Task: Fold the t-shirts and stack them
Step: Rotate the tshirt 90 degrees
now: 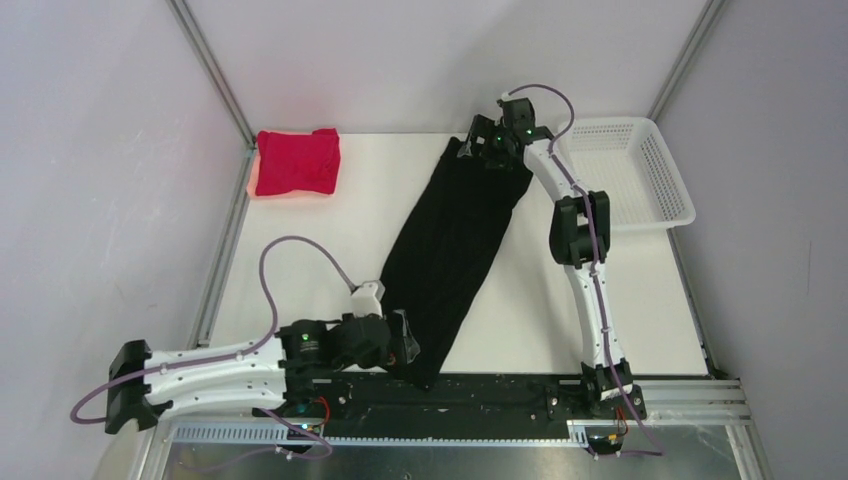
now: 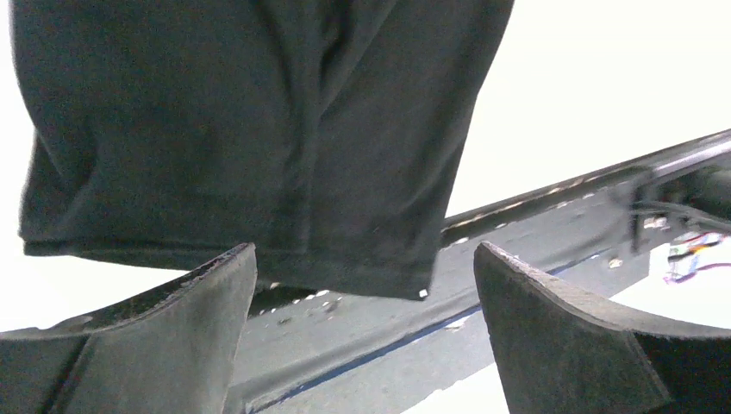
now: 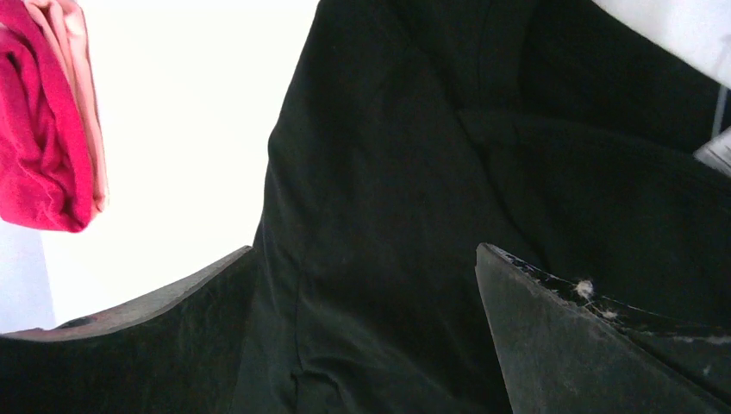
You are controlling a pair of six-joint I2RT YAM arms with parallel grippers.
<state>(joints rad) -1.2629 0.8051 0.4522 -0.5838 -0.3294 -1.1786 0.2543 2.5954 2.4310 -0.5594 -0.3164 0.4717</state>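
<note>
Grip should take every layer squarely at each end before folding, I judge. Left claw [image 1: 403, 345], released, is at the lower end and right claw [image 1: 492, 150], also released, at the upper end of the long black cloth t-shirt [image 1: 450, 240], a strip lying diagonally on the white table [image 1: 300, 270]. The folded crimson-red cloth t-shirt [image 1: 297, 162] sits upper left.

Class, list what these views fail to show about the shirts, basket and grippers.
- Top view: both ends of the long black cloth t-shirt lie under the left gripper and right gripper; contact unclear.
- Right wrist view: left edge cuts off the folded crimson-red cloth t-shirt.
- Top view: right arm hides the left rim of the white plastic mesh basket.
</note>
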